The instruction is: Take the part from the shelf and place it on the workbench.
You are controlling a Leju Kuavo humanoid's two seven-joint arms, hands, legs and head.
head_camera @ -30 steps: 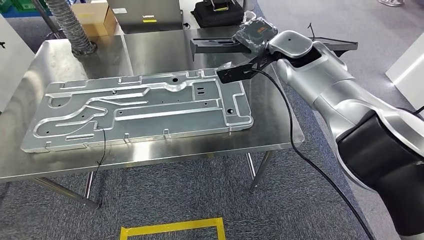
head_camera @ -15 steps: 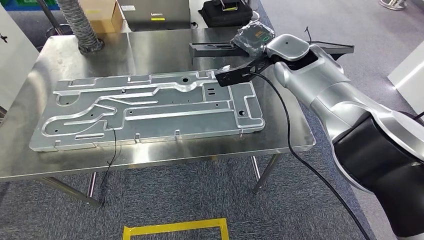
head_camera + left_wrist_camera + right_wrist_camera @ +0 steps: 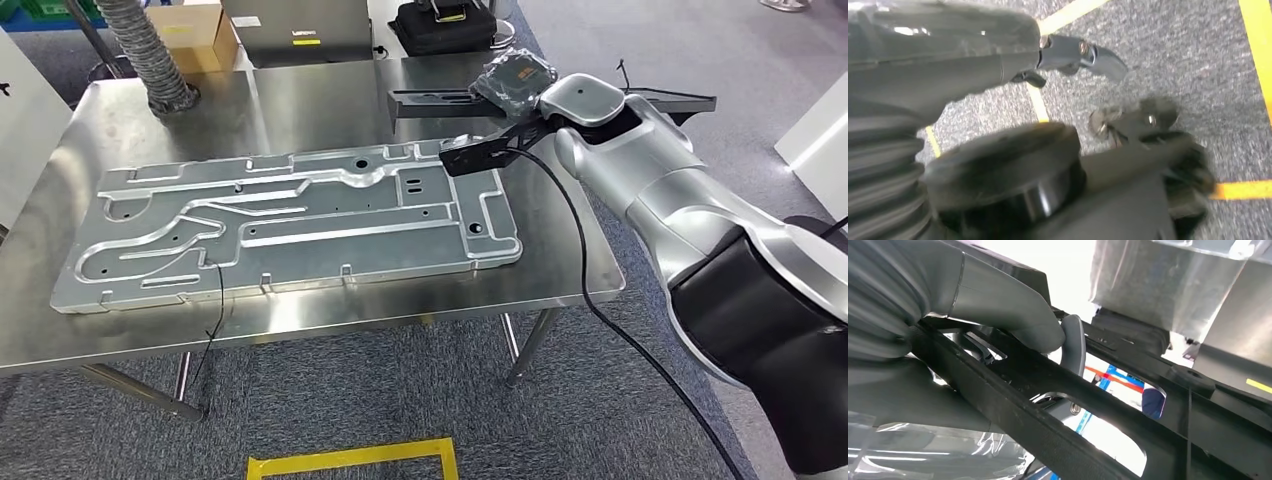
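Between the earlier frames and now the whole picture shifts a little, so the camera has moved; the right arm and its load sit much as they did against the table. Going left to right: a ribbed hose (image 3: 150,60) stands at the far left corner of the steel workbench (image 3: 560,290), and a large machined aluminium plate (image 3: 290,225) lies flat across most of its top, long axis left to right. At the plate's far right corner, the long black bracket part (image 3: 440,98) hangs over the bench's far right edge, its long axis also left to right, one end reaching out past the bench to the right. The right hand (image 3: 512,78), in a plastic cover, grips it near the middle; the right wrist view shows the thumb (image 3: 1013,310) clamped over the black bar (image 3: 1048,440). The left hand (image 3: 998,90) hangs over carpet, holding nothing, fingers apart as far as the blur allows. Bare steel and some of the plate's right end lie under the part, so lowering looks like the move left.
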